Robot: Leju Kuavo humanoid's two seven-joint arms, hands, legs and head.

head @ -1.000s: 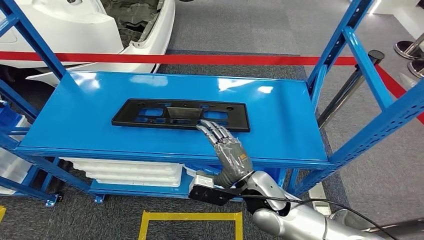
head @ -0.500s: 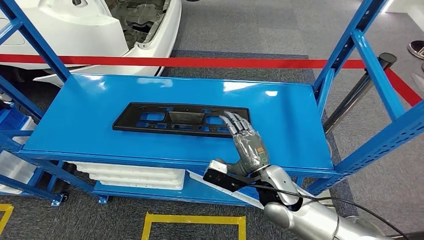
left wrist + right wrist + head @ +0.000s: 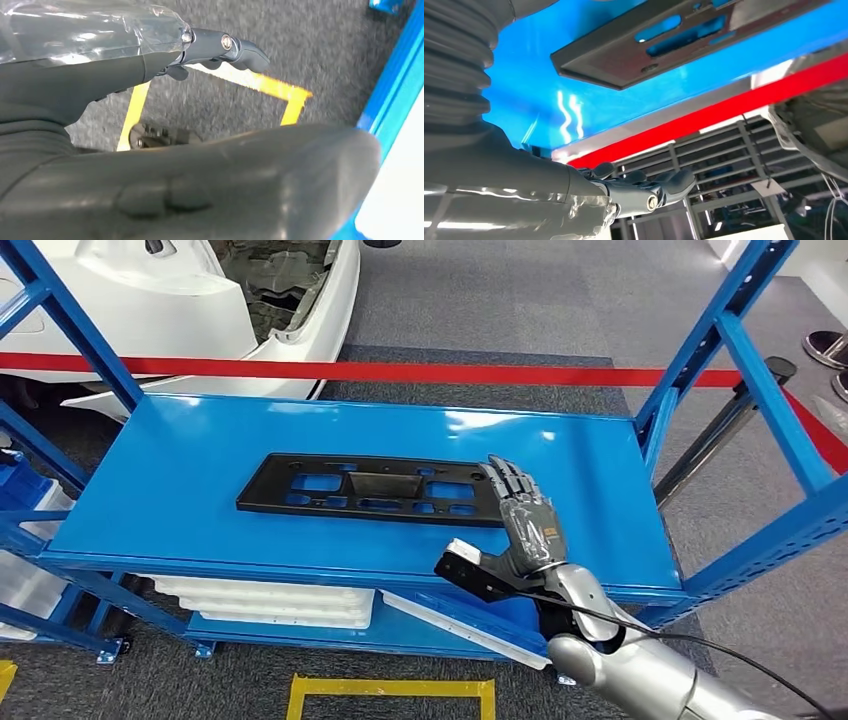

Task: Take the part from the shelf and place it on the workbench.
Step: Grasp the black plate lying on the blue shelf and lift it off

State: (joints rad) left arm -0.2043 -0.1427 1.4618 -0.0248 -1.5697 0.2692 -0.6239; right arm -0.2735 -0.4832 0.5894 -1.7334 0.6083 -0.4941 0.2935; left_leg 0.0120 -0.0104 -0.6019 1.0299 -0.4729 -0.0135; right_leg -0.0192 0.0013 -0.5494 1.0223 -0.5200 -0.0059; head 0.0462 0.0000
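A: Where is our right robot hand [image 3: 522, 512] just now?

B: It reaches in over the front edge of the blue shelf [image 3: 180, 480], palm down, fingers stretched forward and a little apart, holding nothing. Its fingertips sit at the right end of the black part [image 3: 375, 488]; we cannot tell whether they touch it or hover just above.

A: And the arm behind it?

B: Our silver right arm [image 3: 640, 675] rises from the lower right, wrist bent so the hand lies nearly flat to the shelf. We judge that pose suits sliding fingers onto or under a thin plate.

A: How does the part lie?

B: Flat on the middle of the top shelf board, long side running left to right, cut-outs showing blue through them. Lying flat gives little edge to catch, so the end is probably the easiest place to start a grip.

A: Our left robot hand [image 3: 220, 47]?

B: It hangs over grey carpet with yellow floor tape [image 3: 260, 87]; its fingers are open, holding nothing.

A: Anything beyond the shelf?

B: A red barrier band [image 3: 400, 372] and a white car body [image 3: 150, 290] behind it.
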